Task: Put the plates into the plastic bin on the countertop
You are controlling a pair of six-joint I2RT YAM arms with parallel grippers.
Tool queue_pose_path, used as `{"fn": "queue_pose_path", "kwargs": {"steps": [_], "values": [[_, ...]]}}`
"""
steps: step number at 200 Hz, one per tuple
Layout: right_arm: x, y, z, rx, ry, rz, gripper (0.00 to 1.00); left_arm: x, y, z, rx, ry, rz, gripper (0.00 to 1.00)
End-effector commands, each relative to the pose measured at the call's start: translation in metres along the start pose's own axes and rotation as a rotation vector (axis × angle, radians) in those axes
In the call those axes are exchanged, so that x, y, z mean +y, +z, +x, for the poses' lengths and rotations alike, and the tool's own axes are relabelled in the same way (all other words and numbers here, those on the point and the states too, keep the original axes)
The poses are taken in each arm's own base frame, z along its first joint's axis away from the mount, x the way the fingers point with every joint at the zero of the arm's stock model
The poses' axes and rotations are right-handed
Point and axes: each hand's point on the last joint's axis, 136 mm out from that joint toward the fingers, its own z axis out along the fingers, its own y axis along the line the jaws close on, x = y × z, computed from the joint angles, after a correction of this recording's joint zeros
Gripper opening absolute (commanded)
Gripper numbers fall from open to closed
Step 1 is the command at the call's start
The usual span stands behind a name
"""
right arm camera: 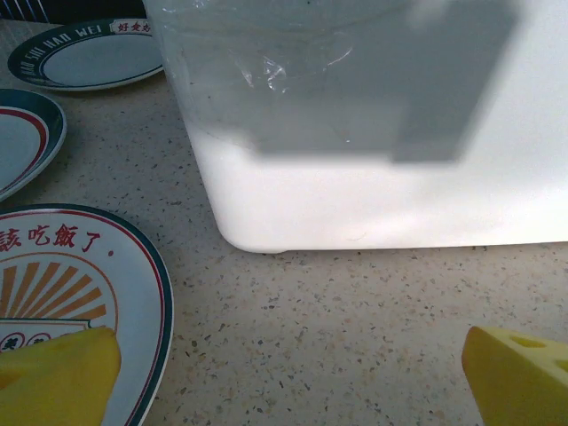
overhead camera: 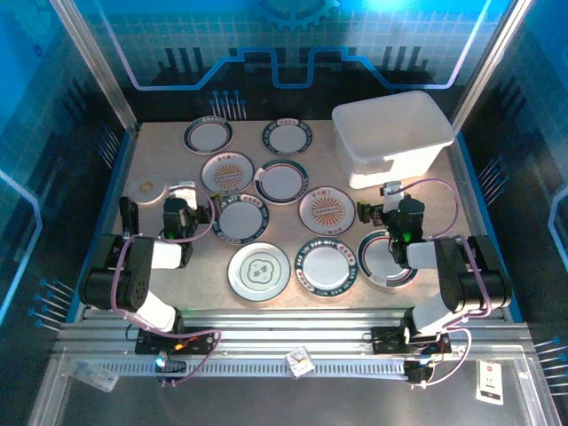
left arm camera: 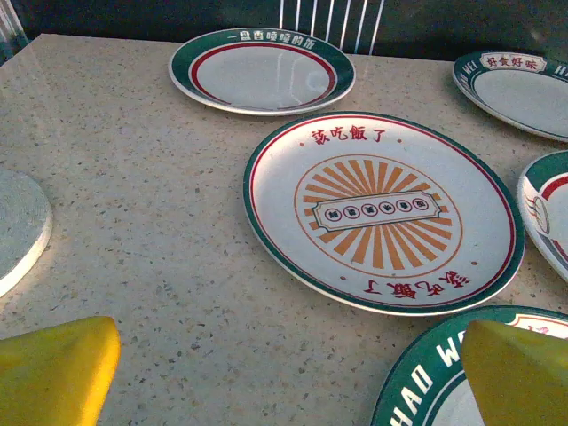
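Nine plates point(overhead camera: 259, 271) lie across the table point(overhead camera: 160, 151), one plastic bin point(overhead camera: 390, 133) (white) at its far-right corner. Left tool point(left arm camera: 284, 364) and right tool point(right arm camera: 288, 364) gape wide.

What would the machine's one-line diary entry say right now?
plates: all on countertop | plastic bin: no plates inside | left hand: open, empty, facing sunburst plate | right hand: open, empty, facing plastic bin

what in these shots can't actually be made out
- Top view: the round dark-rimmed plate nearest the right arm is half covered by that arm, and its rim lettering is too small to read.
- Right wrist view: the white translucent plastic bin runs past the top edge, so its inside is hidden.
- Left wrist view: the pale round disc is cut by the left edge.
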Motion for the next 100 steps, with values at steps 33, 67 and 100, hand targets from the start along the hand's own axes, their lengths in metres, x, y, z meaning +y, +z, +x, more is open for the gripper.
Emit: {"fn": "queue_pose_path", "kwargs": {"steps": [33,67,100], "values": [[-0.0027,0.0029,-0.0078,-0.021,-0.019,0.012,1.0,-0.001,-0.0014,-0.0019,-0.015,0.012,0.001,0.99],[-0.0048,0.0031,-0.0081,-0.02,-0.009,0.013,1.0,-0.0003,-0.0012,-0.002,-0.014,0.005,0.007,0.99],[-0.0047,0.003,-0.0079,-0.02,-0.008,0.012,1.0,-0.0006,-0.0012,-0.0019,-0.013,0.006,0.009,0.99]]}}
